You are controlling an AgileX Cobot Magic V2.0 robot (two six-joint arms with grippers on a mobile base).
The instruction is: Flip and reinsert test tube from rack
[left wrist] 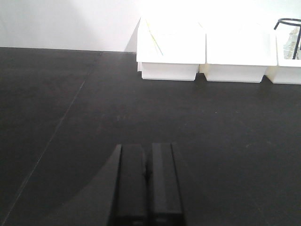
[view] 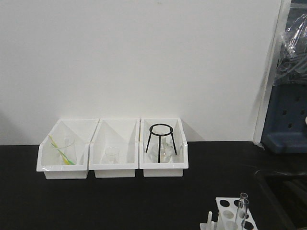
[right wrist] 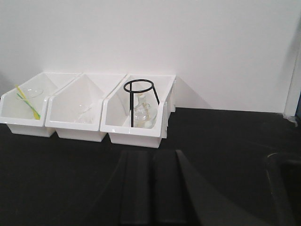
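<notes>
The small white rack (view: 231,214) with round holes in its top shows at the bottom right of the front view, partly cut off by the frame edge. A clear test tube (view: 243,207) stands upright in it, a second rim just behind. Neither arm shows in the front view. My left gripper (left wrist: 147,151) is shut with nothing between its black fingers, above bare black table. My right gripper (right wrist: 151,157) is likewise shut and empty, facing the bins. The rack does not show in either wrist view.
Three white open-fronted bins (view: 115,165) stand in a row against the back wall. The left bin holds a beaker with yellow-green sticks (view: 62,149), the middle bin a small beaker (view: 112,155), and the right bin a black tripod stand (view: 160,138) over a flask. A dark sink edge (right wrist: 282,183) lies at the right.
</notes>
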